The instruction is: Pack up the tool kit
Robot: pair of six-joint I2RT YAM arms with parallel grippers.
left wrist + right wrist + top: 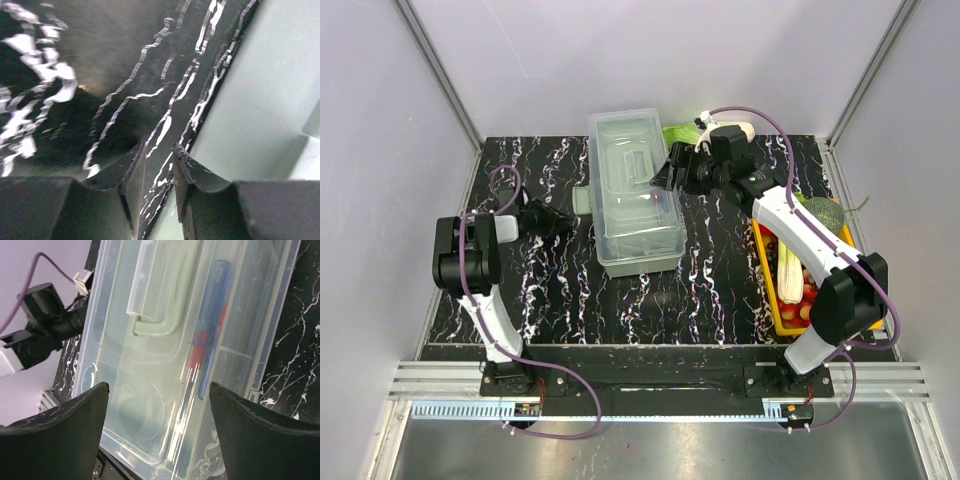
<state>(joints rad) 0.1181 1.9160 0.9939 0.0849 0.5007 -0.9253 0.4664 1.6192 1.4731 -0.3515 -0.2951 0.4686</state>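
The tool kit box (635, 190), translucent grey with its lid down, lies lengthwise in the middle of the black marbled table. Its lid handle (155, 325) and a side latch (582, 200) show. Through the lid I see a blue-handled tool (212, 315) and a red-handled one (197, 352). My right gripper (665, 178) hovers over the box's right side, jaws wide open and empty (157, 385). My left gripper (560, 222) sits low on the table just left of the box, near the latch, jaws a narrow gap apart and empty (159, 147). The box's pale wall (260, 100) is close on its right.
A yellow tray (767, 275) of vegetables stands at the right edge under the right arm. A green vegetable (682, 132) lies behind the box. The left arm (45, 330) shows beyond the box. White walls enclose the table on three sides.
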